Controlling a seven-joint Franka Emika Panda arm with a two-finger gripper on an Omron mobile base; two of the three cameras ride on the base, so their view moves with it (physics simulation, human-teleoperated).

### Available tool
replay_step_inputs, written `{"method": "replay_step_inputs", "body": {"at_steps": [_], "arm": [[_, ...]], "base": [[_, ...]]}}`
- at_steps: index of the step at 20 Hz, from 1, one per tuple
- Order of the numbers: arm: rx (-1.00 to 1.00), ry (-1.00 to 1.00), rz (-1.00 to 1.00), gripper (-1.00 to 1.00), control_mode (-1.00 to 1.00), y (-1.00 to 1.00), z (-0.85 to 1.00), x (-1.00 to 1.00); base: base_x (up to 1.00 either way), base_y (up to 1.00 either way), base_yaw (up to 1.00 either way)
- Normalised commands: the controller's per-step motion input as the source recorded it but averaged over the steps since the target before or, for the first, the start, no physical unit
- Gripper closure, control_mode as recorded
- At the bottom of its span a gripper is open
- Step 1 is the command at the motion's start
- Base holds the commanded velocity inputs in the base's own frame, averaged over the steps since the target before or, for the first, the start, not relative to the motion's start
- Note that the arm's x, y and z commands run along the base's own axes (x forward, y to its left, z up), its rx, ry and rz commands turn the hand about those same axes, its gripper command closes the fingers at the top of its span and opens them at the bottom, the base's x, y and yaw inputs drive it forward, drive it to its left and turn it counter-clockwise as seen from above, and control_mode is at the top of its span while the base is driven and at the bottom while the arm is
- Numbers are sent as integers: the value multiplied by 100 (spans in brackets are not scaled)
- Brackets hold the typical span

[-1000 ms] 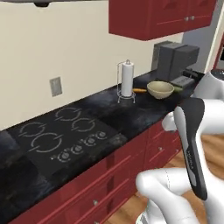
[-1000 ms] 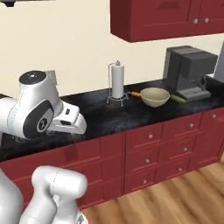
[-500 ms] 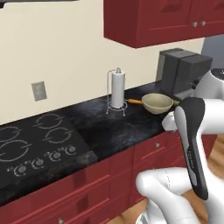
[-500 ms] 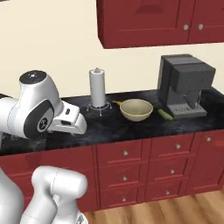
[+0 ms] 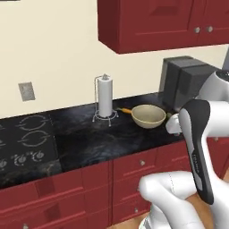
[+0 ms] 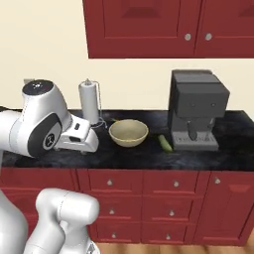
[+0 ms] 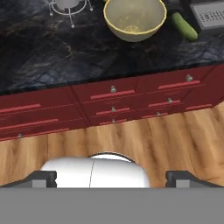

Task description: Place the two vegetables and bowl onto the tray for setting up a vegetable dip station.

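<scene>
The black marble counter (image 6: 124,156) runs over dark red drawer fronts (image 7: 113,94), with red wall cabinets (image 6: 149,27) above. A grey coffee machine (image 6: 196,109) stands at the counter's right part. A stovetop (image 5: 24,141) with 4 burners is set into the counter at the left in the left base view. The gripper (image 7: 111,177) hangs out over the wooden floor in front of the drawers, its 2 fingertips spread wide with nothing between them. The cream bowl (image 6: 128,132) sits upright on the counter between the paper towel holder (image 6: 90,104) and the coffee machine. A green cucumber (image 6: 164,143) lies just beside the machine's base, right of the bowl. The orange carrot (image 5: 125,110) lies behind the bowl, between it and the towel holder.
</scene>
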Motion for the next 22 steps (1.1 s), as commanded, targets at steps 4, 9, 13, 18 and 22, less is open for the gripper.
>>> {"method": "replay_step_inputs", "body": {"at_steps": [4, 9, 13, 18, 22], "arm": [[0, 0, 0, -100, 100, 0, 0, 0], [0, 0, 0, -100, 100, 0, 0, 0], [0, 0, 0, -100, 100, 0, 0, 0], [0, 0, 0, -100, 100, 0, 0, 0], [0, 0, 0, -100, 100, 0, 0, 0]], "base": [[24, -62, 29], [27, -43, 18], [41, -25, 12], [51, -37, 14], [42, -45, 16]]}}
